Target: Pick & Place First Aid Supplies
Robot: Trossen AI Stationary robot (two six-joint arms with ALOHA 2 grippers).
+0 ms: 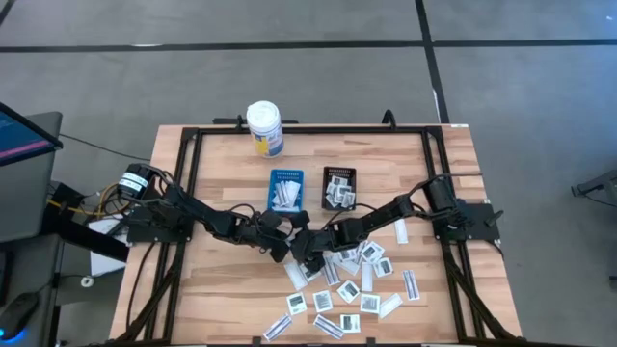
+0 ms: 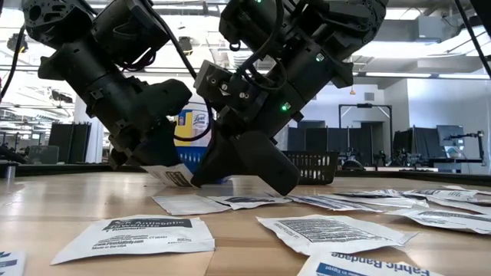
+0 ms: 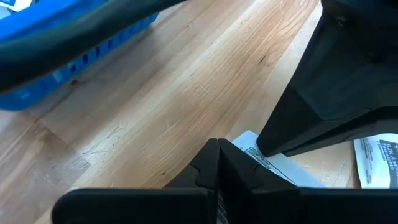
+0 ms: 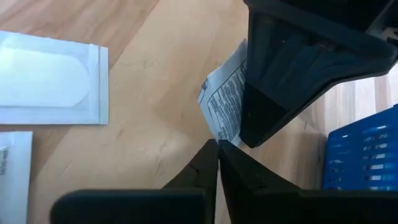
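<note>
Your wooden counter (image 1: 222, 173) carries everything, and both dark arms reach in from its sides and meet near the middle, in front of the two trays. The left tool (image 3: 217, 149) is pinched narrow on one printed packet (image 4: 225, 102), holding it tilted with one end just off the wood. The right tool (image 4: 217, 146) is also closed tight, its tips touching the opposite edge of that same packet; you cannot tell whether it actually grips the paper. At the far edge stands the white bottle (image 1: 264, 128) with its yellow label, upright. Nearer the middle sit the blue tray (image 1: 285, 189), with narrow white strips in it, and just beside it the black tray (image 1: 338, 188), with printed squarish packets in it. The remaining first aid supplies (image 1: 352, 289) lie flat and scattered on the near half of the counter, toward the right arm's side, some overlapping.
</note>
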